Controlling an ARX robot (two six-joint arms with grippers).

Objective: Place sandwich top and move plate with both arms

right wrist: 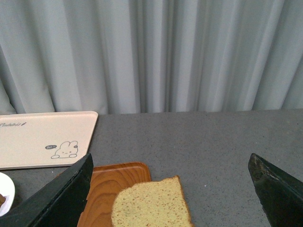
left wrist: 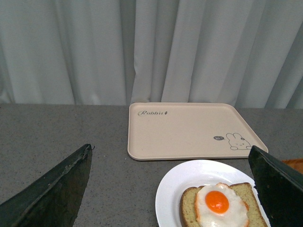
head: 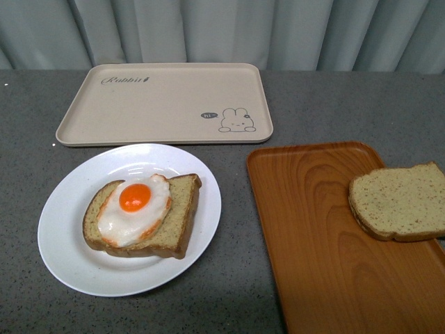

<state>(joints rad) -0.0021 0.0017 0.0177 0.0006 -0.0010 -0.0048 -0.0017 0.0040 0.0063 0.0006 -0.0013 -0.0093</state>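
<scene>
Orange tray (head: 313,229) and sandwich top (head: 400,202) run off frame at the right. Left gripper (left wrist: 170,147) and right gripper (right wrist: 171,156) hover, fingers spread wide.

The sandwich top (head: 400,202), a plain tan-brown speckled bread slice with a darker crust, lies flat on the right side of the orange wood-grain tray (head: 306,229). The plate (head: 66,229), round, glossy and white, rests on the grey counter (head: 236,278) just left of that tray. It carries a bread slice (head: 181,209) topped with a fried egg (head: 135,209).
</scene>
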